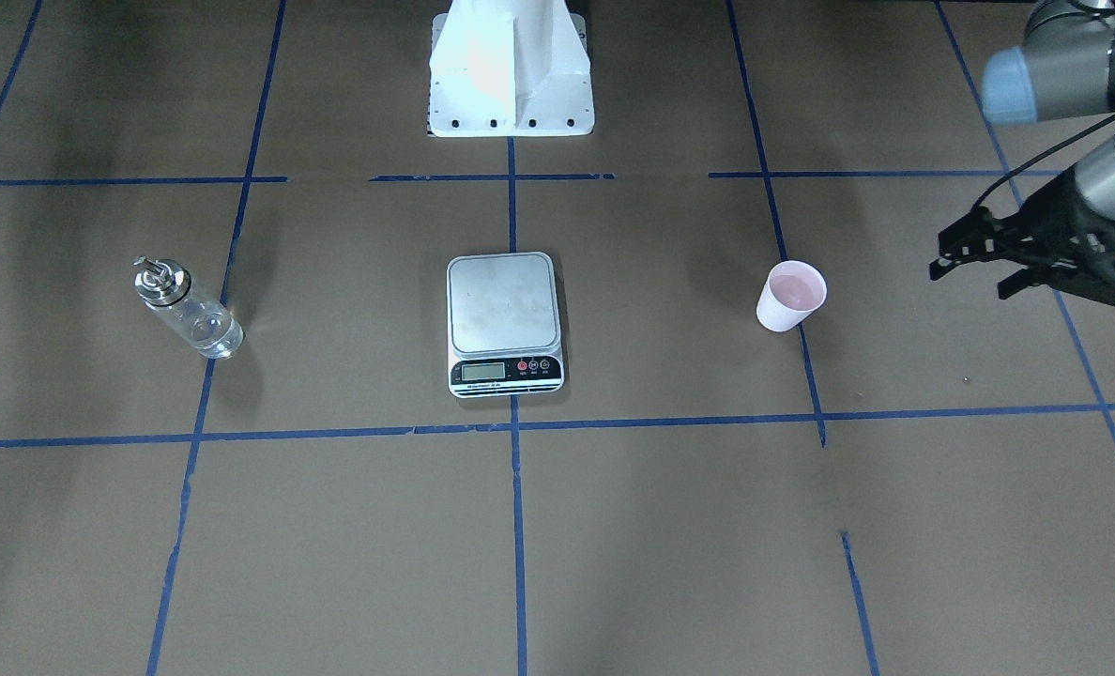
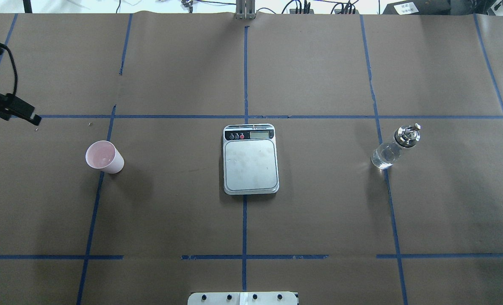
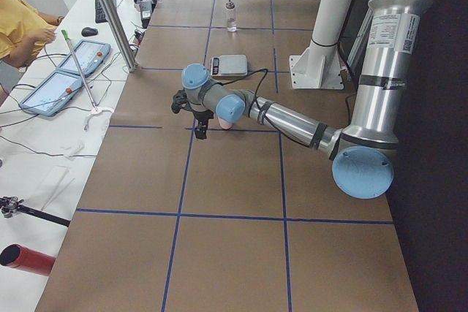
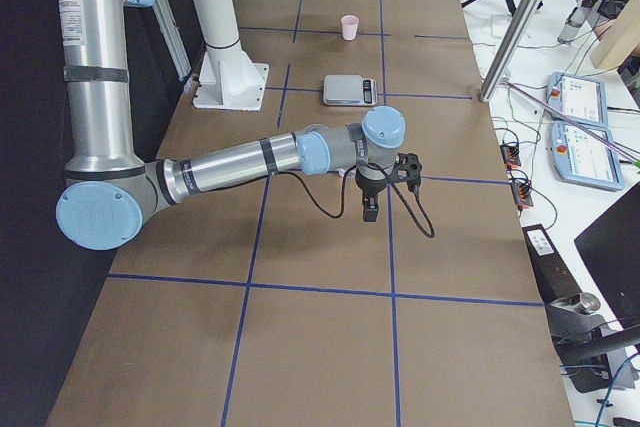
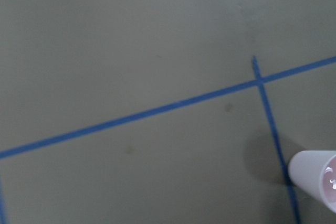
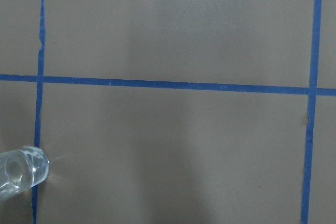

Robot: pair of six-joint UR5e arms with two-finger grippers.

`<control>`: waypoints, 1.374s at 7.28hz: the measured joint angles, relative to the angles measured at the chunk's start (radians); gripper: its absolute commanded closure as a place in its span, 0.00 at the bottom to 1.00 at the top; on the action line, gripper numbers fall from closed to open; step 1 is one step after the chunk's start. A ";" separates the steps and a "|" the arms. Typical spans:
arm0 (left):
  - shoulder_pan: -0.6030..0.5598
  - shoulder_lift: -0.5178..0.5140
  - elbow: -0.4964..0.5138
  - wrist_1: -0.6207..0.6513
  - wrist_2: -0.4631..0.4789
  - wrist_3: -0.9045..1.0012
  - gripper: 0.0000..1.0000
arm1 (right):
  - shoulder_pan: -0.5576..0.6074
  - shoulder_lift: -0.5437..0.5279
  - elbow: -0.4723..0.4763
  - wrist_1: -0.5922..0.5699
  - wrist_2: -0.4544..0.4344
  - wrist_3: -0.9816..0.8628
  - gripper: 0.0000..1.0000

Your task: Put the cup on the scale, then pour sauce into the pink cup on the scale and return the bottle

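The cup [image 1: 791, 296] is stood upright on the table [image 1: 670, 535], on the robot's left side and well apart from the scale [image 1: 504, 319], whose platform is bare at the middle of the table. No step of the task is judged to be done yet. The bottle [image 1: 187, 307] is set upright on the opposite side, also well apart from the scale. Each thing is probably meant to be reached by the arm on its own side and brought to the middle. The left gripper [image 1: 969, 280] is held above the table on the cup's outer side, near it but not touching. Its fingers are spread apart, empty and pointed mostly downward, and only part of the cup is caught at the lower corner of its wrist view. The right gripper [image 4: 369, 209] is hung over bare table, with the arm stretched out low and the fingers pointed down. They are spread apart. The bottle is not touched by it.
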 measured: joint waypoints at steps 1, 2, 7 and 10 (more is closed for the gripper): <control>0.057 -0.011 0.005 -0.006 0.022 -0.050 0.07 | -0.001 -0.001 0.000 0.004 -0.001 0.000 0.00; 0.094 -0.020 0.017 -0.011 0.040 -0.075 0.07 | -0.002 -0.004 0.000 0.005 -0.002 0.001 0.00; 0.177 -0.118 0.120 -0.028 0.049 -0.099 0.12 | -0.014 -0.012 -0.006 0.006 -0.003 -0.001 0.00; 0.217 -0.121 0.122 -0.027 0.049 -0.102 0.93 | -0.019 -0.011 -0.008 0.007 -0.003 -0.001 0.00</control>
